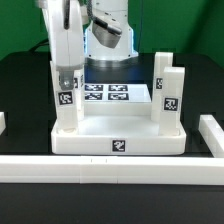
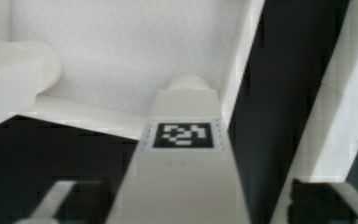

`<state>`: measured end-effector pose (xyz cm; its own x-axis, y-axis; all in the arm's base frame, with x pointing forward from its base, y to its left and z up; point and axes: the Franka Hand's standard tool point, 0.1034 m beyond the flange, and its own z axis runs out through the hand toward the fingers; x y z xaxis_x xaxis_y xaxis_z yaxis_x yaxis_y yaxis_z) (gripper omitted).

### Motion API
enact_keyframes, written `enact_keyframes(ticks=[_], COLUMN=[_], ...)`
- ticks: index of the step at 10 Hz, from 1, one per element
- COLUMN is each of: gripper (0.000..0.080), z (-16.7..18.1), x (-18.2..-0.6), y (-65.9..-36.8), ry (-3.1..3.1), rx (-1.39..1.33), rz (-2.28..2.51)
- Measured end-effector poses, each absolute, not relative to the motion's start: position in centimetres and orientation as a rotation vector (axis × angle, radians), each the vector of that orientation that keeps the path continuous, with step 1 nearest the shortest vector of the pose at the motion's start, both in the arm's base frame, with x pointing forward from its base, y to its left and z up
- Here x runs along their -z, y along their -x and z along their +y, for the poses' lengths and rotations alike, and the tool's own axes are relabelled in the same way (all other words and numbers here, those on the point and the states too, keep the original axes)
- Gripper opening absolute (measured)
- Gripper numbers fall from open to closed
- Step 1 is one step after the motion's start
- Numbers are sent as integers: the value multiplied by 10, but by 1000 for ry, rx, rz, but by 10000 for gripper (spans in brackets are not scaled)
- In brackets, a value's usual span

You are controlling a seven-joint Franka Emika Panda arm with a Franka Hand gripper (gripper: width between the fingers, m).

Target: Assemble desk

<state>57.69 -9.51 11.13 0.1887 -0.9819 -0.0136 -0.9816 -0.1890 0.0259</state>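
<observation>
A black table (image 1: 25, 75) fills the scene, with a green backdrop (image 1: 20, 25) behind it. White border rails (image 1: 60, 168) run along the near edge and the exterior view's right. At the centre sits the desk top (image 1: 118, 138), a white rimmed tray lying flat with a tag on its near wall. Four white legs stand upright in its corners: two (image 1: 67, 95) at the exterior view's left, two (image 1: 167, 88) at its right. The marker board (image 1: 107, 93) lies flat behind the tray. The white arm's upper part is cut off. Its gripper (image 1: 68, 72) straddles one left leg's top, fingers (image 2: 309, 90) apart, seemingly clear of the leg.
</observation>
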Motion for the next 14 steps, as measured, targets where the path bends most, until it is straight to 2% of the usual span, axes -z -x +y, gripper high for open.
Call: enact_keyframes(ticks=[1,2,8,14], gripper=[596,639,649,649], z=[-93,-92,-93,-97], x=[-111,-112,-112,-110], y=[-577,-577,-577,-574], ry=[-2477,-2510,-2882,-3122], rx=[50,61,65,35], rz=[-1911,-1868,-1242,-289])
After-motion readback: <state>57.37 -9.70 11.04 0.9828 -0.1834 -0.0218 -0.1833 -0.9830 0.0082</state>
